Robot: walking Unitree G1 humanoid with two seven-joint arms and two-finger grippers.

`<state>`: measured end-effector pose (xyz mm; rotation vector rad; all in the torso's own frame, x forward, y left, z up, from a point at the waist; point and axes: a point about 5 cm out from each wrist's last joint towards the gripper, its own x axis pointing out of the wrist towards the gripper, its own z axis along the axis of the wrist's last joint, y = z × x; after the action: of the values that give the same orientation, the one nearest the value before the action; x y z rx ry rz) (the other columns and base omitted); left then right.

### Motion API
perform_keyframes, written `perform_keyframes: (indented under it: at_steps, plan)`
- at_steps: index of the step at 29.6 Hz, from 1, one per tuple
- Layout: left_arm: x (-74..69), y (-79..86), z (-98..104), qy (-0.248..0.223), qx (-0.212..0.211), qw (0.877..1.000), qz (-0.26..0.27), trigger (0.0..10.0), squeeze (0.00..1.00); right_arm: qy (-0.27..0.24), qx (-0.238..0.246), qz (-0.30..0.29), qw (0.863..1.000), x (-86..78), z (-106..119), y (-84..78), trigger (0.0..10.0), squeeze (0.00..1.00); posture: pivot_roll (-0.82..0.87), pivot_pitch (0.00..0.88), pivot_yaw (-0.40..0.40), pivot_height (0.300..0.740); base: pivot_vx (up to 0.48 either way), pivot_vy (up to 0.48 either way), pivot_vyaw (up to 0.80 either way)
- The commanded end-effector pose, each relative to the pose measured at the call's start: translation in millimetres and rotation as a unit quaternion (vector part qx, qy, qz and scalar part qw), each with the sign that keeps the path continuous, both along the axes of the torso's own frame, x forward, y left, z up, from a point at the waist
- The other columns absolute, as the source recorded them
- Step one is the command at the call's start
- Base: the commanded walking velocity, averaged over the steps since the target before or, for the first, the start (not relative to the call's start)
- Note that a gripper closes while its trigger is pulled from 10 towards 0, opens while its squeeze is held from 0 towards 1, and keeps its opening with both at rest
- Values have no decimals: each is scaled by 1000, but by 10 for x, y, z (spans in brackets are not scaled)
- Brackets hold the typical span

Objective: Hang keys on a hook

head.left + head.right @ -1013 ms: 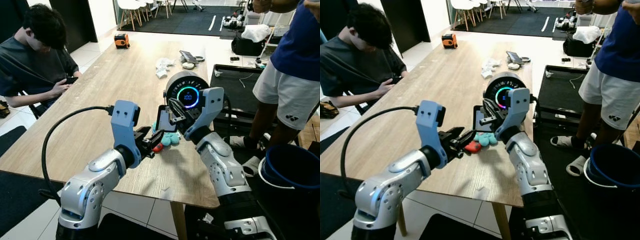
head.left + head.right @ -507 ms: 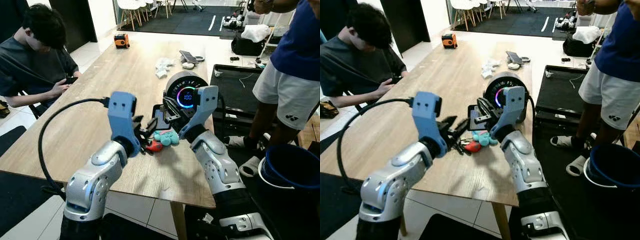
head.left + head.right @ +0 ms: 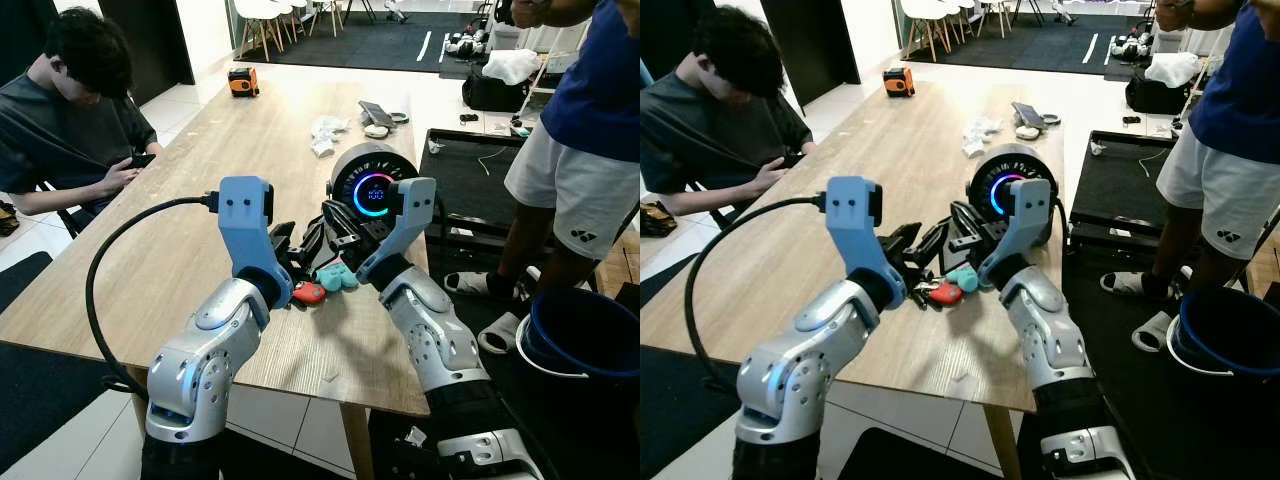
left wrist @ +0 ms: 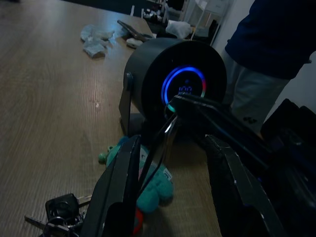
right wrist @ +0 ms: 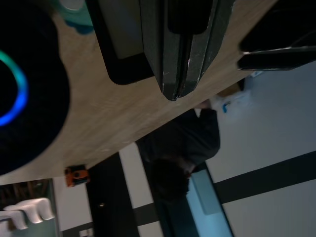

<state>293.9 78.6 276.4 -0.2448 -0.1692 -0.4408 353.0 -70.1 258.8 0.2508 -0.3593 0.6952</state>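
Wooden table (image 3: 180, 230) carries the whole setup. Black round device (image 3: 352, 168) with a lit blue ring stands far of both grippers. Left gripper (image 4: 168, 197) hovers well above the table, jaws spread, the right gripper's thin black-framed flat thing between them. Right gripper (image 5: 173, 74) sits just right of it, fingers pressed together. Keys (image 4: 61, 213), with red tag (image 3: 308, 293) and teal plush (image 3: 335, 277), lie on the table just beneath. Risk: grippers so close could collide, or the plush could snag and drag the bunch.
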Motion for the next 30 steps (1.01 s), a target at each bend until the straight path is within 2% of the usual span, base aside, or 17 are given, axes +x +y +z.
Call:
perform_keyframes:
  at_steps: [1, 10, 21, 29, 30]
  plan:
    - [-19, 14, -14, -5, 0, 1000, 7, 10000, 0, -7, -9, 28, 1000, -41, 31, 99, 10000, 0, 119, 180, 38, 740, 0, 0, 0]
    - [-11, -9, 6, -9, -5, 1000, 8, 10000, 0, -15, -20, 44, 999, -67, 42, 142, 10000, 0, 115, 175, 33, 740, 0, 0, 0]
    - [30, 46, -24, -22, 22, 999, 34, 10000, 0, -23, -24, 85, 996, -199, 63, 259, 10000, 0, 109, 167, 34, 740, 0, 0, 0]
    - [40, 221, -28, -20, 12, 998, 57, 10000, 0, -28, -23, 41, 999, -176, 83, 125, 10000, 0, 108, 162, 40, 740, 0, 0, 0]
    - [47, 274, -1, -23, -1, 998, 64, 10000, 0, -28, -21, 17, 999, -152, 91, 42, 10000, 0, 107, 163, 41, 740, 0, 0, 0]
